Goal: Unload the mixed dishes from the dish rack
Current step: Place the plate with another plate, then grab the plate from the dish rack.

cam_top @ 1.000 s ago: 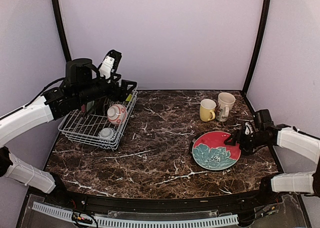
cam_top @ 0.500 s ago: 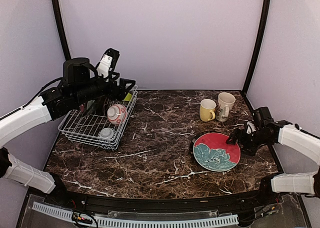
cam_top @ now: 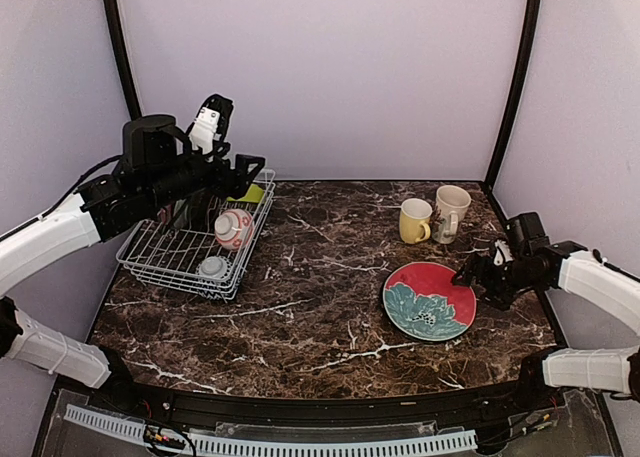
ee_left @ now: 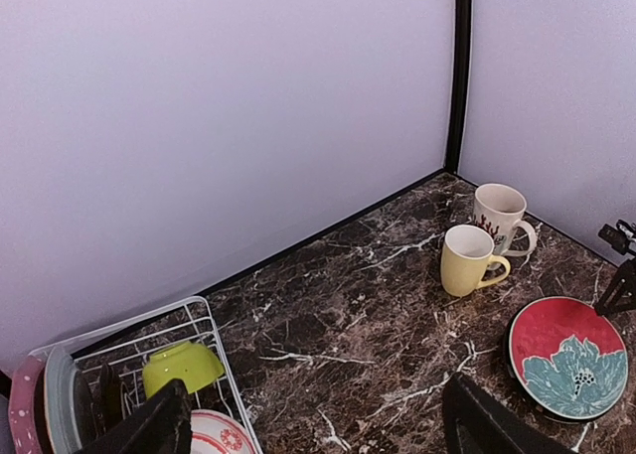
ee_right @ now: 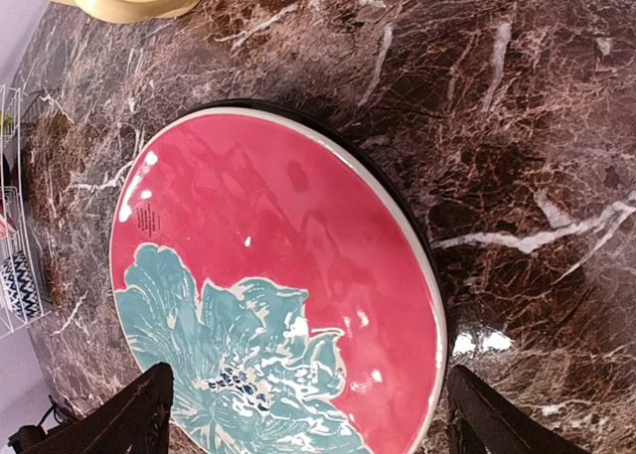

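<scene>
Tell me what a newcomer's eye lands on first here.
The red floral plate lies flat on the dark marble table at right, the open right end effector beside its rim. At left, the white dish rack holds bowls under the open left end effector; a yellow mug and a cream mug stand at the back right.

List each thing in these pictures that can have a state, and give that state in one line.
red floral plate: flat on the table, out of the rack
yellow mug: upright on the table
cream patterned mug: upright beside it
lime-green bowl: in the dish rack
red-and-white bowl: in the rack
left gripper: open, empty
right gripper: open, empty, at the plate
</scene>
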Controlling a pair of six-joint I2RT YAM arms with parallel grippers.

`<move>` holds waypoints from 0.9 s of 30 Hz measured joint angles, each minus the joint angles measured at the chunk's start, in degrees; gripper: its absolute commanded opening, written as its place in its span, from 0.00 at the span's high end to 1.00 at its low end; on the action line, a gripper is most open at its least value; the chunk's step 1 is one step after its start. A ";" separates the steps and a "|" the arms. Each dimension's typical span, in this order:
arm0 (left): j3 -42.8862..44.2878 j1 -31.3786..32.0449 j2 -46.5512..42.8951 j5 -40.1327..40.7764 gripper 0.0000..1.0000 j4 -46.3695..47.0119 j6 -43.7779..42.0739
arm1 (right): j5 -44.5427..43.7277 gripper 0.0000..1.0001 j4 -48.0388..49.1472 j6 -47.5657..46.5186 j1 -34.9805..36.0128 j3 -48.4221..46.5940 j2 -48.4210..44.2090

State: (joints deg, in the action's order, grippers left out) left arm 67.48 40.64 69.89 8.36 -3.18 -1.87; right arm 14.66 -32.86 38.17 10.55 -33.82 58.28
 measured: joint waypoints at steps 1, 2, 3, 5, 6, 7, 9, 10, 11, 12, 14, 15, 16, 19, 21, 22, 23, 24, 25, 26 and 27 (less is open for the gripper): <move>0.00 -0.04 -0.07 0.46 0.13 -0.13 -0.04 | 0.31 0.09 0.31 0.09 0.24 0.22 0.02; 0.00 -0.13 -0.07 0.92 0.13 -0.28 -0.07 | 0.63 0.09 0.57 0.15 0.42 0.39 0.04; 0.00 -0.37 -0.07 1.25 0.13 -0.35 -0.07 | 0.90 0.08 0.79 0.24 0.57 0.48 0.09; 0.02 -1.31 0.02 1.73 0.13 -0.46 -0.02 | 1.20 0.08 1.33 0.22 0.74 0.48 0.17; 0.02 -2.01 0.09 1.77 0.13 -0.55 0.07 | 1.31 0.07 1.60 0.02 0.76 0.44 0.20; 0.07 -3.06 0.20 1.68 0.13 -0.76 0.22 | 1.36 0.06 1.62 -0.20 0.79 0.31 0.22; 0.09 -5.49 0.61 1.25 0.13 -1.22 0.94 | 1.33 0.03 1.44 -0.81 0.79 -0.31 0.26; 0.09 -7.21 0.94 0.74 0.13 -1.38 1.57 | 1.27 0.01 1.33 -1.33 0.79 -0.92 0.26; 0.11 -8.94 1.33 0.24 0.13 -1.55 2.27 | 1.18 0.01 1.16 -2.01 0.79 -1.70 0.26; 0.17 -10.38 1.70 -0.24 0.13 -1.73 2.75 | 1.07 0.01 1.05 -2.69 0.79 -2.62 0.24; 0.52 -14.12 2.71 -1.51 0.13 -2.12 4.24 | 0.79 0.01 1.05 -3.98 0.79 -4.35 0.07; 0.72 -15.80 3.17 -2.25 0.13 -2.38 4.98 | 0.68 0.01 1.07 -4.74 0.79 -5.16 -0.26; 0.87 -17.64 3.63 -3.10 0.14 -2.56 5.66 | 0.50 0.01 1.05 -5.20 0.79 -5.75 -0.63; 1.55 -22.82 5.25 -5.66 0.17 -3.21 7.39 | -0.61 0.01 1.07 -6.78 0.79 -7.26 -2.56; 2.43 -25.79 6.71 -7.17 0.20 -3.69 8.00 | -1.46 0.01 1.18 -7.41 0.79 -7.78 -4.00; 3.04 -27.34 7.58 -7.91 0.22 -4.09 8.24 | -1.73 0.01 1.29 -7.52 0.79 -7.85 -4.68; 3.72 -28.61 8.55 -8.61 0.23 -4.52 8.41 | -1.92 0.01 1.44 -7.54 0.79 -7.85 -5.16; 4.48 -30.05 9.55 -9.33 0.24 -5.05 8.59 | -2.16 0.01 1.66 -7.54 0.79 -7.85 -5.66; 5.16 -31.21 10.56 -10.03 0.25 -5.62 8.70 | -2.29 0.01 1.99 -7.54 0.79 -7.85 -6.08; 5.75 -32.33 11.43 -10.69 0.28 -6.21 8.81 | -2.29 0.01 2.34 -7.54 0.79 -7.85 -6.43; 6.21 -33.11 12.20 -11.26 0.32 -6.67 8.87 | -2.25 0.01 2.64 -7.63 0.79 -7.87 -6.58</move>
State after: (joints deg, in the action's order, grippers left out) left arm 73.69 7.53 82.08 -2.90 -9.85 7.01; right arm 12.40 -30.22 30.55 11.33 -41.69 51.70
